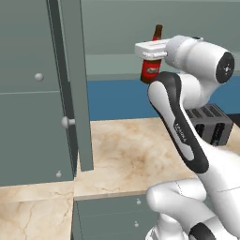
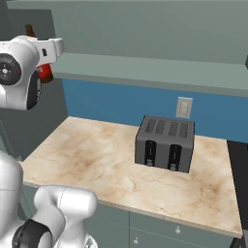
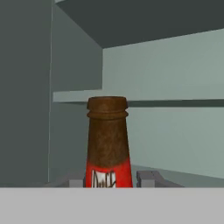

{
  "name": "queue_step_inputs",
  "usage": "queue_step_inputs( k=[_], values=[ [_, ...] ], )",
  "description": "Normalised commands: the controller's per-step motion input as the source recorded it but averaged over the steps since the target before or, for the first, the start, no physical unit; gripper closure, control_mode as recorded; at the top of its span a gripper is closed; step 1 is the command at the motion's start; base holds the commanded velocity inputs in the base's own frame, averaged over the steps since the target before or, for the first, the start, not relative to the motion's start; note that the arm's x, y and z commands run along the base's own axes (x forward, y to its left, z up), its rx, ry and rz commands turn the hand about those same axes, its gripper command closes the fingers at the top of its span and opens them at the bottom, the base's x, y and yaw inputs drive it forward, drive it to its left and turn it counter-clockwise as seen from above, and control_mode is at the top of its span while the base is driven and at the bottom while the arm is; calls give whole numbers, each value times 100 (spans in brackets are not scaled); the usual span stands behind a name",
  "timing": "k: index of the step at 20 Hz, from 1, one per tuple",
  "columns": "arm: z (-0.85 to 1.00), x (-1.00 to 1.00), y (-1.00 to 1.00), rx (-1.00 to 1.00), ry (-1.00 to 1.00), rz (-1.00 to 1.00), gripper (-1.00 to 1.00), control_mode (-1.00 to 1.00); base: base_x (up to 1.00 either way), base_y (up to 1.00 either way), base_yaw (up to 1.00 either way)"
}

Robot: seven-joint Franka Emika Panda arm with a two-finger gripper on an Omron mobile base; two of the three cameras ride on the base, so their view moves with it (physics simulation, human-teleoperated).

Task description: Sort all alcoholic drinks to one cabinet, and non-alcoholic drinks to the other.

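Drawer fronts (image 1: 112,213) sit nearest, under the worktop's front edge. Marble worktop (image 2: 92,160) next; a dark toaster (image 2: 165,143) stands toward its right back part, well apart from the arm. Tall cabinet door (image 1: 75,93) hangs open at the worktop's left end, knob facing left.

Above that, the gripper (image 3: 111,178) is raised at upper-cabinet height, fingers (image 3: 148,177) close against either side of the beer bottle (image 3: 108,144) at its label, so it looks clamped on it. In the left base view the bottle (image 1: 152,65) hangs upright in the white hand, off the worktop, in front of the cabinet opening. Farthest: cabinet interior with a shelf (image 3: 175,103) at about cap height.

Risks, as judgement: the grip sits at the label below the neck, so the bottle could swing or slip on a fast move. The cap could hit the shelf edge if pushed in too high. The arm could clip the open door on its left. Other drinks not seen, so cabinet choice unverifiable.
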Motion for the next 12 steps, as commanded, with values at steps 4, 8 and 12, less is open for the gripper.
queue_step_inputs(
  k=[4, 8, 12],
  values=[
    [0, 69, 1, 0, 0, 0, 100, -100, 0, 0, 0],
    [0, 63, 0, 0, 1, 0, 100, -100, 0, 0, 0],
    [0, 51, 0, 0, 0, 0, 100, -100, 0, 0, 0]
  ],
)
